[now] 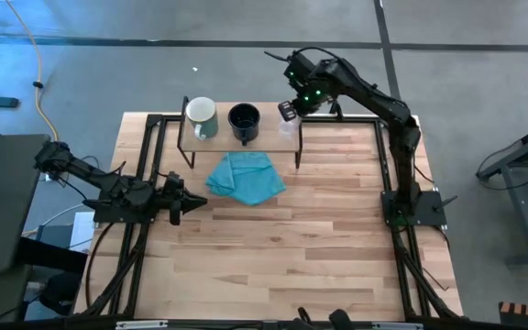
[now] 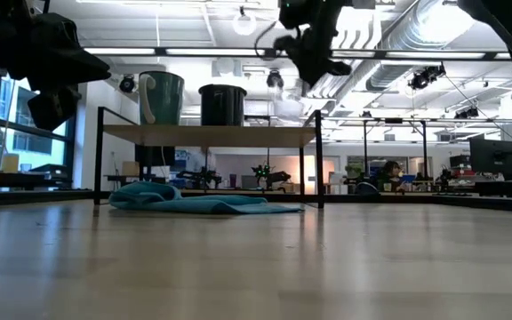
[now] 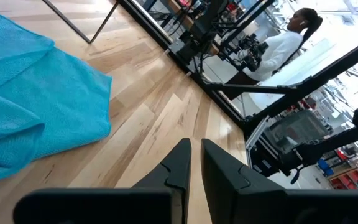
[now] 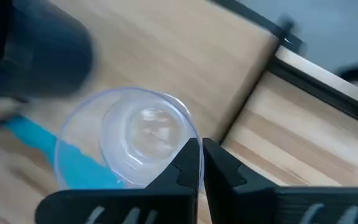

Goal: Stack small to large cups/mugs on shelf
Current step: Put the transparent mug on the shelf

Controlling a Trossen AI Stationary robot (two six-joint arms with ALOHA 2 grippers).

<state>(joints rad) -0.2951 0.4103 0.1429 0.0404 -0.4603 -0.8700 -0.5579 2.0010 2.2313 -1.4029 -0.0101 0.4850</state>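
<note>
The shelf [image 1: 269, 130] stands at the table's far middle. On it stand a pale mug [image 1: 202, 117] at the left end and a black mug [image 1: 244, 122] in the middle. My right gripper [image 1: 289, 112] is shut on the clear glass cup [image 4: 129, 143] at the shelf's right end, to the right of the black mug [image 2: 222, 104]. In the low view the cup [image 2: 288, 108] sits at about board height; I cannot tell whether its base rests on the board. My left gripper [image 1: 191, 203] is shut and empty, raised above the table's left. My right gripper pinches the glass cup's rim [image 4: 190, 138] at one side, one finger inside the cup and one outside. The fingers come from above, pointing down. The cup stands upright below them, mouth up.
A crumpled blue cloth [image 1: 245, 177] lies on the table just in front of the shelf and also shows in the left wrist view [image 3: 30, 99]. A black frame [image 1: 151, 137] runs along the table's edges. A person [image 3: 284, 43] stands in the room beyond.
</note>
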